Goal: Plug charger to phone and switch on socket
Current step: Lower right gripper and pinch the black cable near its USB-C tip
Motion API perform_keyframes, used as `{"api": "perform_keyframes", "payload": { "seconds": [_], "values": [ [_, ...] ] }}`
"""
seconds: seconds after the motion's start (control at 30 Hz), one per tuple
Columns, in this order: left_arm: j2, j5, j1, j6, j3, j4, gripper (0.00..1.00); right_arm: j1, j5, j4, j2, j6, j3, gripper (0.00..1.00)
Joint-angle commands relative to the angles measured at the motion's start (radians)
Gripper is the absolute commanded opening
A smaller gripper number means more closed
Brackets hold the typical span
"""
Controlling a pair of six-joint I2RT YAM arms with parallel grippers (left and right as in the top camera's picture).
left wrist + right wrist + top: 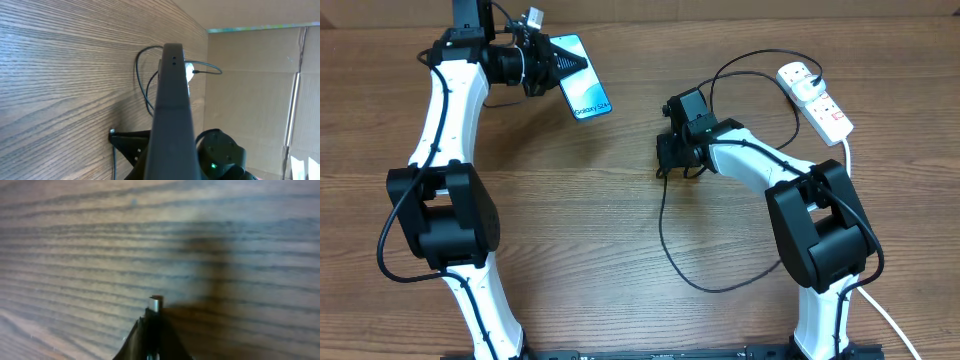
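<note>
My left gripper (556, 66) is shut on the phone (583, 90) and holds it at the back left, its light-blue "Galaxy" screen facing up. In the left wrist view the phone (172, 107) shows edge-on as a dark bar. My right gripper (669, 160) is shut on the charger's connector tip (156, 302), low over the table centre. The charger cable (665, 235) loops toward the front, then runs back to the white socket (820, 102) at the back right. The socket also shows in the left wrist view (189, 73). I cannot tell the state of its switches.
The socket's thick white cord (848, 152) runs down the right side behind my right arm. The cable loop (705, 287) lies on the wood table in front of the right gripper. A cardboard wall (250, 85) stands beyond the table's right edge.
</note>
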Motion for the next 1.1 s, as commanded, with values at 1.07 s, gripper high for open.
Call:
{"api": "perform_keyframes", "payload": {
  "seconds": [1.07],
  "values": [
    [-0.001,0.077,-0.001,-0.034,0.004,0.006,0.04,0.017,0.084,-0.286,0.012,0.142,0.064,0.30]
  ]
}}
